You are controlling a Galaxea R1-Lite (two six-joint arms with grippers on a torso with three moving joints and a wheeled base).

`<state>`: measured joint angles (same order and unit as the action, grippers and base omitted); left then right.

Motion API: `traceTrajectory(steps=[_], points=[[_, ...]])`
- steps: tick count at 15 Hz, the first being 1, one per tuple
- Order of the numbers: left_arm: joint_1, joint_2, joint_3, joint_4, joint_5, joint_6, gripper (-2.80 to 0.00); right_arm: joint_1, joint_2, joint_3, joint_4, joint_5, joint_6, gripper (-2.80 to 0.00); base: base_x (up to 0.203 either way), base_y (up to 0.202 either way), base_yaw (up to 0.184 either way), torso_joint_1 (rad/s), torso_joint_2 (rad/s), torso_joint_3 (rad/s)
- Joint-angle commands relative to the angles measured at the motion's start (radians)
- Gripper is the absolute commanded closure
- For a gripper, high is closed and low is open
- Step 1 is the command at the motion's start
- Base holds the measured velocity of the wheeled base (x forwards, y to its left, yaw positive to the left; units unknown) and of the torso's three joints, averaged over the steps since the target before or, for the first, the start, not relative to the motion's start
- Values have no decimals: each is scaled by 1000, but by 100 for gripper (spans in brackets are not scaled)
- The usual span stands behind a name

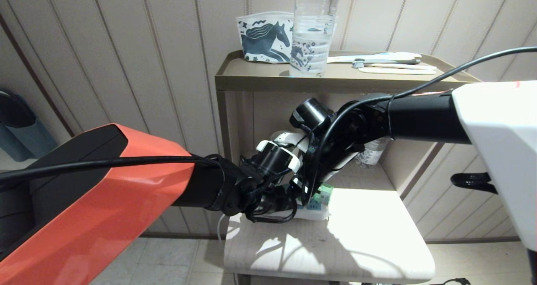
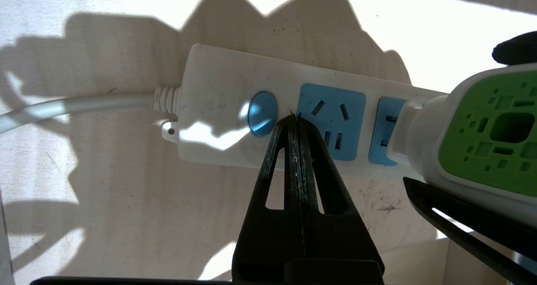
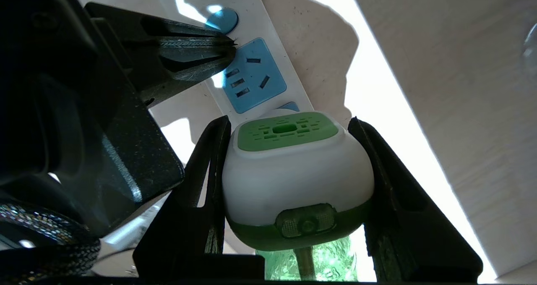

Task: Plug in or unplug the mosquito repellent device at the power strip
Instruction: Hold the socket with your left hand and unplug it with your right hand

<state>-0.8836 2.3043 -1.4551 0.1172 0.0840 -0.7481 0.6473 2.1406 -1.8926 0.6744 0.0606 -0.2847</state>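
Observation:
The white power strip (image 2: pixel 218 87) lies flat on the lower shelf (image 1: pixel 369 234), with a round blue button (image 2: pixel 262 113) and pale blue sockets. My left gripper (image 2: pixel 295 119) is shut, its tips resting on the strip between the button and the first socket. The mosquito repellent device (image 3: pixel 293 171) has a white head with a green top and a green bottle below. My right gripper (image 3: pixel 288 123) is shut on its two sides. The device's plug side sits against the second socket (image 2: pixel 388 129). How deep the pins are is hidden. In the head view both wrists cover most of the strip (image 1: pixel 314 213).
The strip's white cord (image 2: pixel 75 106) runs off along the shelf. A water bottle (image 1: pixel 312 29), a horse-print pouch (image 1: pixel 264 37) and toothbrushes (image 1: pixel 386 60) stand on the upper shelf. Another bottle (image 1: pixel 371 150) stands at the back of the lower shelf, between the side walls.

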Motion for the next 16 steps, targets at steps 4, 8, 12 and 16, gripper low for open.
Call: traceTrajectory(steps=[4, 8, 12, 16], points=[[-23, 11, 2, -1, 0, -4, 0, 3, 13, -20, -55, 2, 25, 0, 0, 0, 0, 0, 0, 0], [-24, 12, 1, -1, 2, -2, 0, 11, 30, -20, -16, -6, -17, 0, 0, 0, 0, 0, 0, 0], [-24, 12, 1, -1, 3, 0, 0, 6, 6, -60, 112, -41, -57, 0, 0, 0, 0, 0, 0, 0], [-23, 15, -4, -2, 3, -2, 0, 35, 6, -59, 182, -144, -80, 0, 0, 0, 0, 0, 0, 0]])
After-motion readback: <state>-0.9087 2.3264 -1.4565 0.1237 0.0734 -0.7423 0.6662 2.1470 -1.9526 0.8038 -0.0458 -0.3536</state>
